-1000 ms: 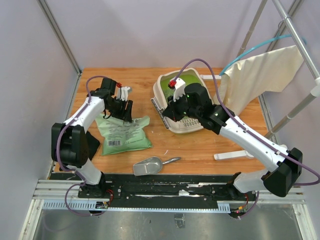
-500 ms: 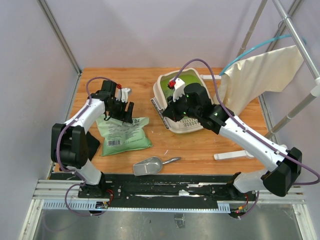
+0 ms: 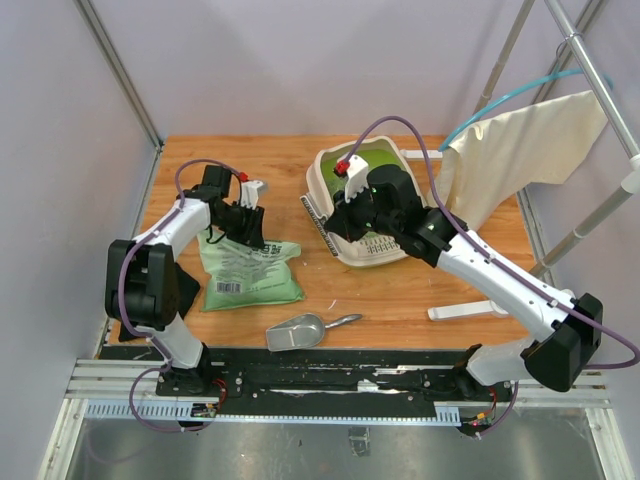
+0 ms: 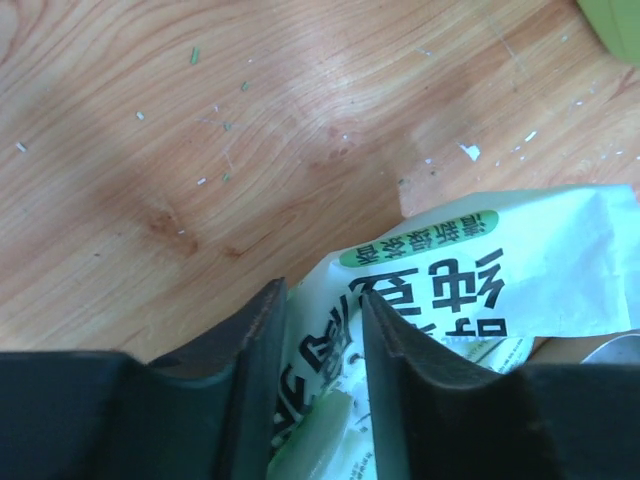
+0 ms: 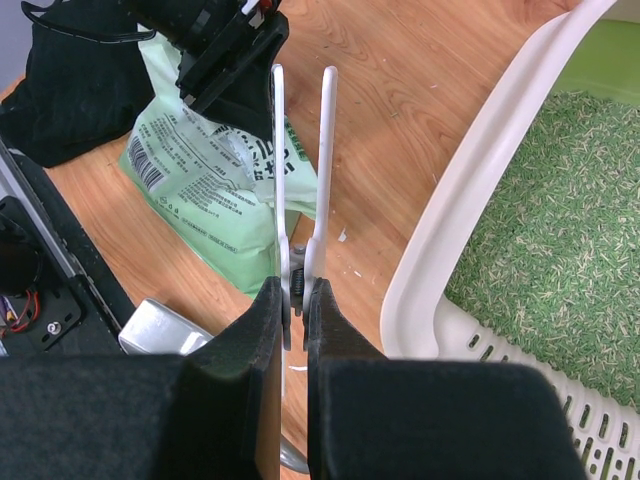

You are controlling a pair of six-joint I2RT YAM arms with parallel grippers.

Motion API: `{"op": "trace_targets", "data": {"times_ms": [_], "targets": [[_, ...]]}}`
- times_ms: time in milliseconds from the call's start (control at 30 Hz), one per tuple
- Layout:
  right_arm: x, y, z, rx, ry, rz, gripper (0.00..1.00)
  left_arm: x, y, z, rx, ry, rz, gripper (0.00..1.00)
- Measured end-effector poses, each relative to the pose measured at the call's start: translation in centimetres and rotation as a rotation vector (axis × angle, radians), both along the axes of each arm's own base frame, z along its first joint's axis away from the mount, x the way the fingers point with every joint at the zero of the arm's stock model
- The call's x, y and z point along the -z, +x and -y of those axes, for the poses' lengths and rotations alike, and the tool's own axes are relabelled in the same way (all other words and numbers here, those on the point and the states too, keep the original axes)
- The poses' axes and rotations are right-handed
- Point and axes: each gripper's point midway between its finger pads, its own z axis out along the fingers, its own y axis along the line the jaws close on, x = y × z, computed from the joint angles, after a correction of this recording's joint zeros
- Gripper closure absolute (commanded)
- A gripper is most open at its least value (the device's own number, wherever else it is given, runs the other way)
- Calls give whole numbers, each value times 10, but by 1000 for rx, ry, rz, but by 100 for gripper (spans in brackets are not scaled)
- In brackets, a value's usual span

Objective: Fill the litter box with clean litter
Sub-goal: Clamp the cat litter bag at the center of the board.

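Litter box — right gripper tight on white prongs, left gripper closing on Chinese-lettered bag.

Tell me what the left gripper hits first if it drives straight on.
The light green printed bag: its top edge lies between the left gripper's fingers, with the wooden table beyond it. Depth is hard to judge.

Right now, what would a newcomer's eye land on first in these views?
The cream litter box stands right of centre toward the table's back, its bright green floor covered in litter. Beside its rim, the right fingers clamp a white scissor-like tool aimed toward the light green bag, whose top edge the left fingers are closing on.
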Motion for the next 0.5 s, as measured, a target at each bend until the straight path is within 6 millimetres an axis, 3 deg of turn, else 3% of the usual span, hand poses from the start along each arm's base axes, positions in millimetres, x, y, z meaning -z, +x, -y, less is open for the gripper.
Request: {"op": "trace_targets", "data": {"times_ms": [133, 233, 400, 500], "targets": [[1, 0, -1, -22, -5, 1, 99, 0, -1, 3, 8, -29, 0, 78], [3, 0, -2, -62, 3, -20, 99, -1, -4, 4, 7, -37, 0, 94], [10, 9, -8, -132, -13, -66, 99, -9, -12, 3, -1, -42, 33, 99], [20, 11, -15, -183, -44, -96, 99, -23, -22, 3, -13, -56, 83, 99]]}}
